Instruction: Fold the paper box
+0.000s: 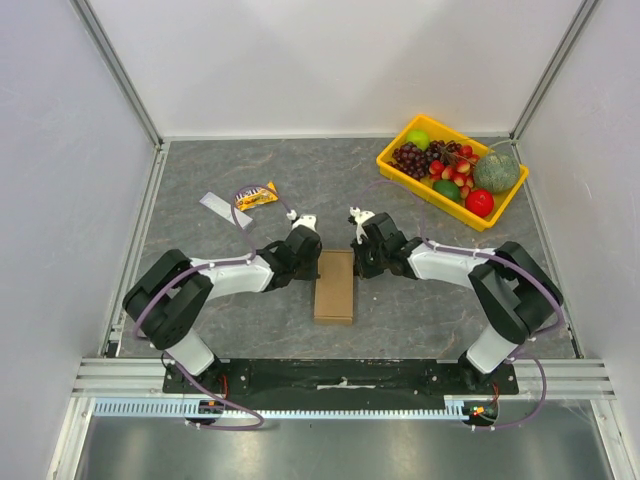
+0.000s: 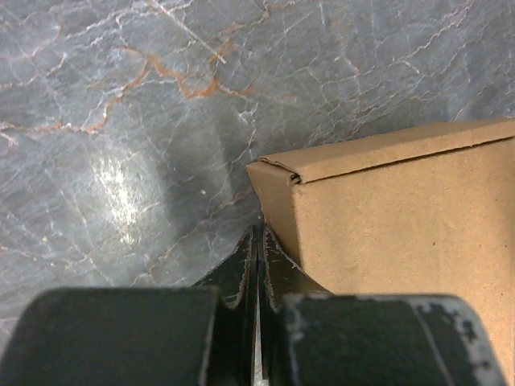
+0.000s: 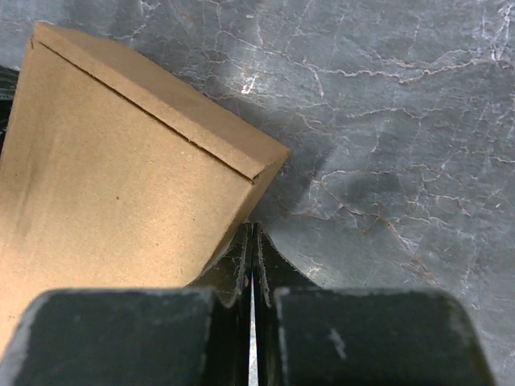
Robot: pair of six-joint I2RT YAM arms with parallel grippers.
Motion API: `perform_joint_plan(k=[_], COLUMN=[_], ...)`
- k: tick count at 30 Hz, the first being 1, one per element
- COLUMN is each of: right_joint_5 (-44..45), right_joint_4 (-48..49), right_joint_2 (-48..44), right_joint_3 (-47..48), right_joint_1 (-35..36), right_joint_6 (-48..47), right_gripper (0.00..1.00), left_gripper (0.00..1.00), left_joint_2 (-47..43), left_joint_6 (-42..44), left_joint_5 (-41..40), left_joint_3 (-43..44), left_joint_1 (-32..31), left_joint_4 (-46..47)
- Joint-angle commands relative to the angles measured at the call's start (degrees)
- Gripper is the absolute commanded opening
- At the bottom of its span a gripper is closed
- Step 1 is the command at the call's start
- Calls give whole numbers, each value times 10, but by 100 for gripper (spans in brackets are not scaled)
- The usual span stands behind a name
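The paper box (image 1: 334, 286) is a closed brown cardboard carton lying flat on the grey marble table between my two arms. My left gripper (image 1: 312, 262) is shut, empty, its tips down at the box's far left corner. In the left wrist view the left gripper (image 2: 259, 241) touches the side of the paper box (image 2: 402, 225). My right gripper (image 1: 359, 262) is shut and empty too, at the far right corner. The right wrist view shows the right gripper (image 3: 253, 235) against the edge of the paper box (image 3: 113, 185).
A yellow tray (image 1: 398, 168) of fruit stands at the back right. A snack wrapper (image 1: 256, 196) and a grey strip (image 1: 222, 206) lie at the back left. White walls with metal rails enclose the table.
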Motion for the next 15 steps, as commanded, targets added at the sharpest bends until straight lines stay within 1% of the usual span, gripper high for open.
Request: perform_joint_plan(k=[1,5,9,13,15], right_joint_5=[-47,-89,-132,-135,-133], right_joint_4=[34,67,108,114,112], right_joint_2=[18,31,33,31,31], right_joint_3=[31,33,19,20,21], right_joint_1=[1,1,1,1,1], right_joint_6=[2,12,22,24,23], right_gripper=[0,0,0,0,0], left_gripper=[2,2,2,2,2], left_joint_2=[27,40,37,34,30], left_joint_6=[37,50,52,50,49], left_joint_5=[43,93,153,184,187], left_joint_3=[24,23,0,-20,-24], left_joint_1=[1,1,-1,0,0], left_joint_4=[42,71,126,162,164])
